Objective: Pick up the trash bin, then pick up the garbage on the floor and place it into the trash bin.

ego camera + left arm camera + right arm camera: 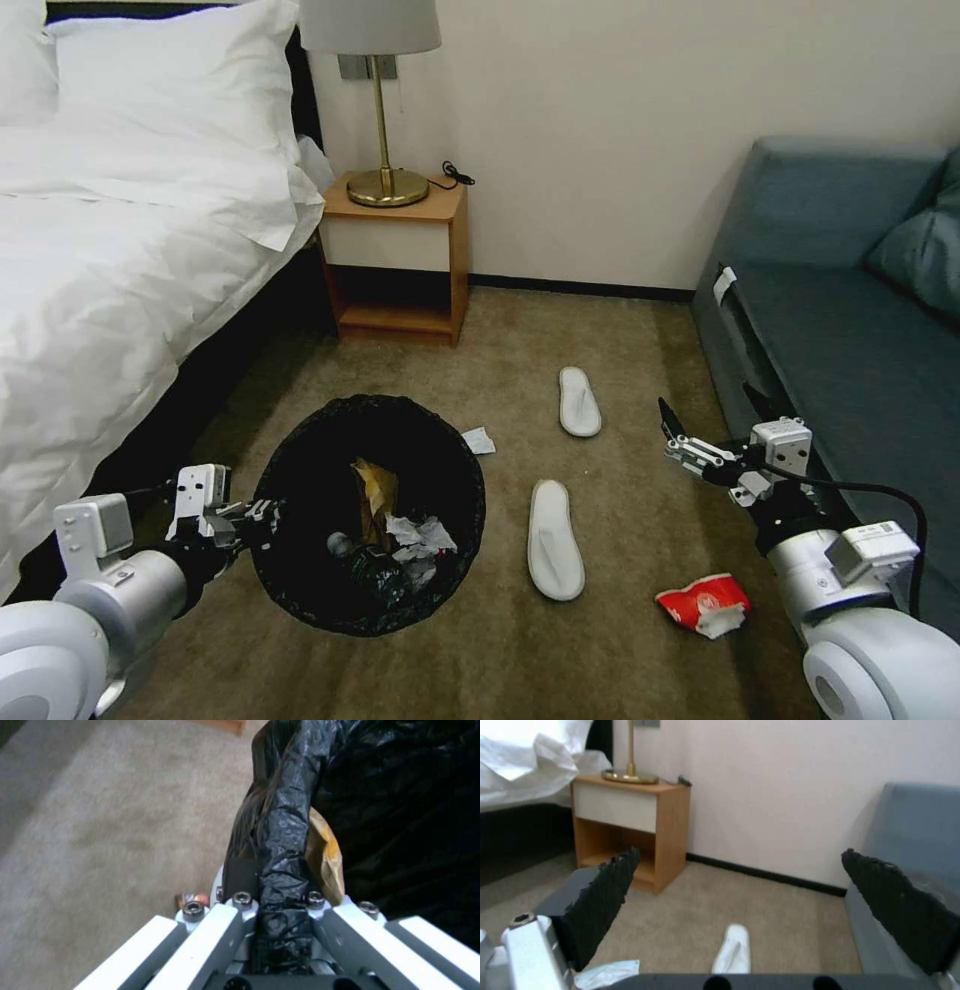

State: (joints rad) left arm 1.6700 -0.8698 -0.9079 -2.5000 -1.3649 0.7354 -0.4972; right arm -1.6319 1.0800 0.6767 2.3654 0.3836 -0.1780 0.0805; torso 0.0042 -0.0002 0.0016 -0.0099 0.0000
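left tool (pixel 282 907) clamps trash bin (pixel 300 590) rim | right tool (pixel 740 900) wide open, empty

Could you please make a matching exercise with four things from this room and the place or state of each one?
Things:
1. trash bin
2. red wrapper
3. right pincer
4. lamp

Places or states:
A. open, empty, above the carpet
B. on the nightstand
C. rim clamped by the left pincer
D. on the carpet near the right arm

Pairs: 1-C, 2-D, 3-A, 4-B
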